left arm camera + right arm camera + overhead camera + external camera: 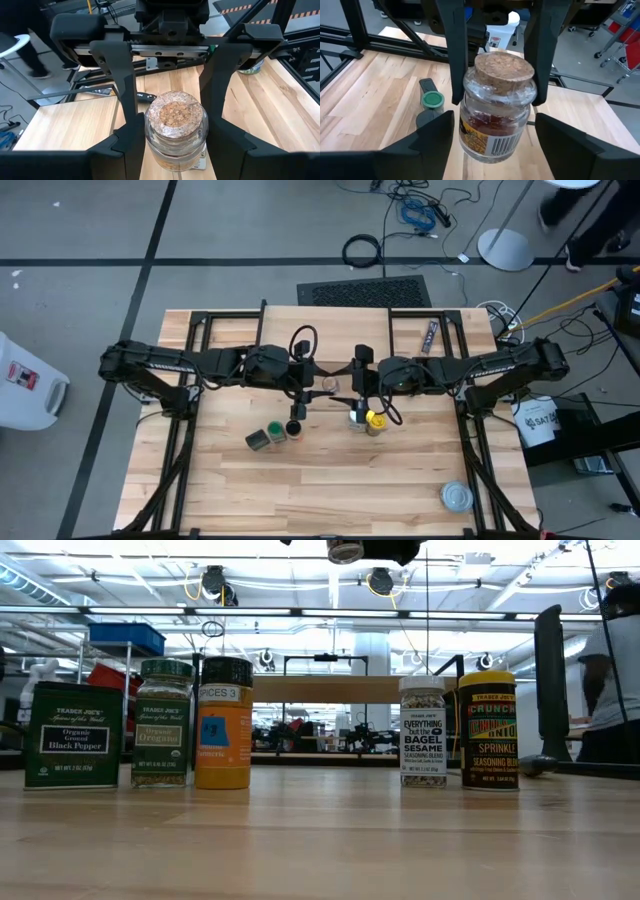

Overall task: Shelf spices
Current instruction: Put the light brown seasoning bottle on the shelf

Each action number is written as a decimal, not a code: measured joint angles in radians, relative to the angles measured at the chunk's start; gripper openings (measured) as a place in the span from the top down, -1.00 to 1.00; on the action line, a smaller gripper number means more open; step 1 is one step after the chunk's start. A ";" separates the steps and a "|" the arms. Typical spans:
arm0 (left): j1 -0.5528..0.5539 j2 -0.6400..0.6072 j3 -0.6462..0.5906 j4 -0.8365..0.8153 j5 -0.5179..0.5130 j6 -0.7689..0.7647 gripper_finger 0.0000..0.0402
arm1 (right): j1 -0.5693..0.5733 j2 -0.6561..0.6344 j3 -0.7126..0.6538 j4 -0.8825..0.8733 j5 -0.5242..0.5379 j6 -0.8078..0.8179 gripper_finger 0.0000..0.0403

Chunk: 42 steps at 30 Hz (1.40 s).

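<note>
Cork-topped jar (496,107) clamped near the lid by left gripper (175,145). Hangs high above mid-table. Right gripper (492,131) spread wide around the same jar, fingers clear of the glass. On the table (320,840) below, in a row: dark tin (73,735), green-lidded jar (162,725), orange jar (223,725), then white-lidded (422,730) and yellow-lidded (489,730) jars. Shelf (330,690) behind them.

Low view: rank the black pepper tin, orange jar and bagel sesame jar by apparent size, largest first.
1. black pepper tin: widest by far, though shorter than the next.
2. orange jar: tallest of the three.
3. bagel sesame jar: narrowest, clearly smallest.
</note>
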 joint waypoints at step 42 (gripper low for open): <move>0.000 0.000 0.000 -0.003 -0.001 -0.014 0.11 | 0.000 0.000 0.000 0.015 -0.030 0.022 0.19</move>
